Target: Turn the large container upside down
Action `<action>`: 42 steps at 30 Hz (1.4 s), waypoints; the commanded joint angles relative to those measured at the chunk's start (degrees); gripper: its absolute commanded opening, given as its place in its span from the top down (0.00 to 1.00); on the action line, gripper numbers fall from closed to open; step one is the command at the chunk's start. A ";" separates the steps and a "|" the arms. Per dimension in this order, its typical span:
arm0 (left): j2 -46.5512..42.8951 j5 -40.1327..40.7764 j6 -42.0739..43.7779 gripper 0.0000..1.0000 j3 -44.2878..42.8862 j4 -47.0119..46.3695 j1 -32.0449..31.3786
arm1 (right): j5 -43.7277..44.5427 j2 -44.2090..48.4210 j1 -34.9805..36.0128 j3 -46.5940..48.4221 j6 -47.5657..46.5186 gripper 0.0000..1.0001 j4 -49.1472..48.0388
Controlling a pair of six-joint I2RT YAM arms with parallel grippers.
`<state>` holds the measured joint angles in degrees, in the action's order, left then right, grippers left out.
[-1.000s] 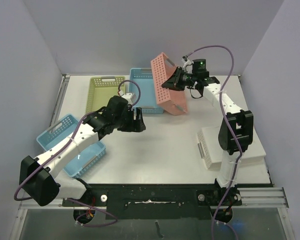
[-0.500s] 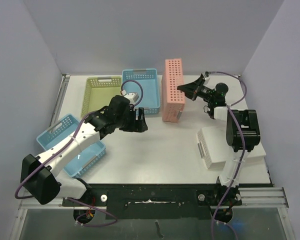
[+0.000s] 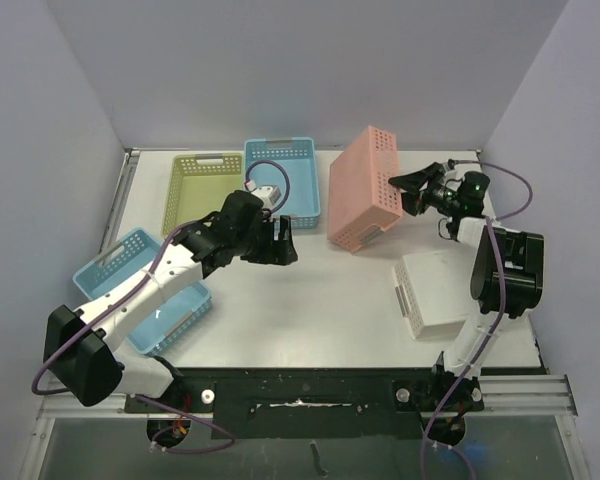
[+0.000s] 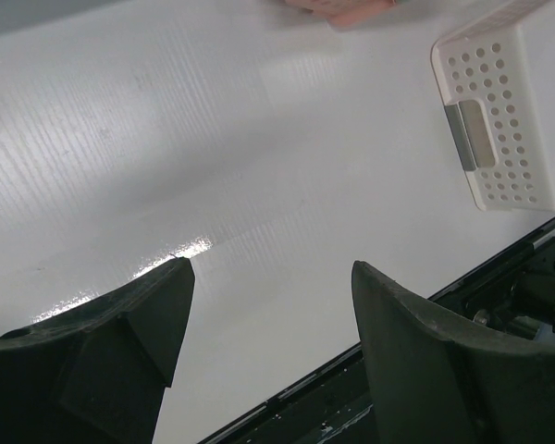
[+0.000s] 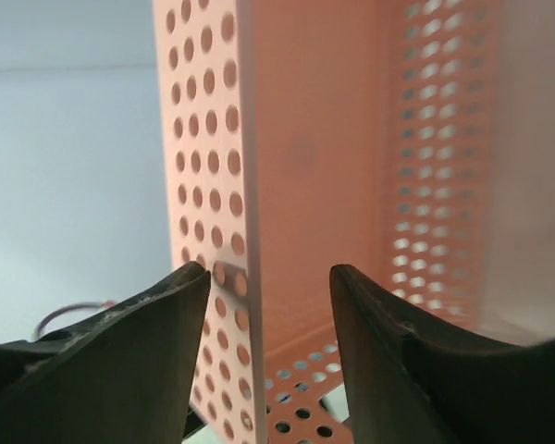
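The large container, a pink perforated basket [image 3: 365, 190], leans tilted at the back middle of the table, its bottom facing up and left and its lower edge on the table. My right gripper [image 3: 400, 185] is at its right rim. In the right wrist view the jaws straddle the container's wall [image 5: 213, 139] with my right gripper [image 5: 270, 277] open: the left finger is at the wall, the right finger stands clear of it. My left gripper [image 3: 283, 240] hovers open over bare table left of the container, nothing between its fingers [image 4: 273, 277]. A pink corner [image 4: 338, 7] shows at that view's top edge.
A green basket [image 3: 202, 190] and a blue basket [image 3: 282, 180] stand at the back left. A light blue basket [image 3: 130, 290] lies under the left arm. A white basket [image 3: 445, 290] [image 4: 509, 102] lies bottom-up at the right, near the right arm's base.
The right gripper carried the pink container rightward and turned it over, from held aloft to leaning on the table, then opened its jaws. The left arm barely moved.
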<state>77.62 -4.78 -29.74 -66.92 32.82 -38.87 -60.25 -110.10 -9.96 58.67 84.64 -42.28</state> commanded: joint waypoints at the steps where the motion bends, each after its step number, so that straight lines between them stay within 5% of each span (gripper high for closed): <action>1: 0.24 0.18 0.56 0.32 -3.76 -2.02 -0.78 | 14.24 5.34 -0.20 11.14 -35.18 0.36 47.94; 8: 0.95 0.29 -0.06 0.32 -3.74 -2.19 -1.75 | 27.58 7.09 -0.45 17.59 -45.29 0.12 62.16; 14: 1.47 -0.29 -0.59 0.32 -4.97 -2.24 -1.74 | 48.18 11.03 3.34 23.79 -51.87 0.03 72.26; 20: 0.79 2.79 -3.00 0.31 -5.04 -2.78 -0.80 | 57.76 12.84 14.19 26.87 -55.51 0.01 73.49; 23: -0.93 4.71 -5.16 0.31 -3.59 -3.38 0.41 | 57.38 8.86 21.08 31.92 -57.36 0.06 74.13; 28: -6.45 2.59 -8.94 0.30 2.10 -5.37 5.50 | 54.25 -1.03 27.85 43.75 -58.28 0.32 78.00; 36: -11.97 4.43 -8.74 0.29 4.23 -0.96 8.15 | 50.46 -15.51 29.67 57.77 -55.91 0.37 81.20; 42: -12.50 4.61 -8.09 0.29 3.48 0.26 8.36 | 48.78 -16.63 27.24 54.75 -56.67 0.37 80.94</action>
<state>66.37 -0.84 -38.35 -62.35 32.47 -30.96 -11.90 -127.72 19.07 114.98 28.53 36.58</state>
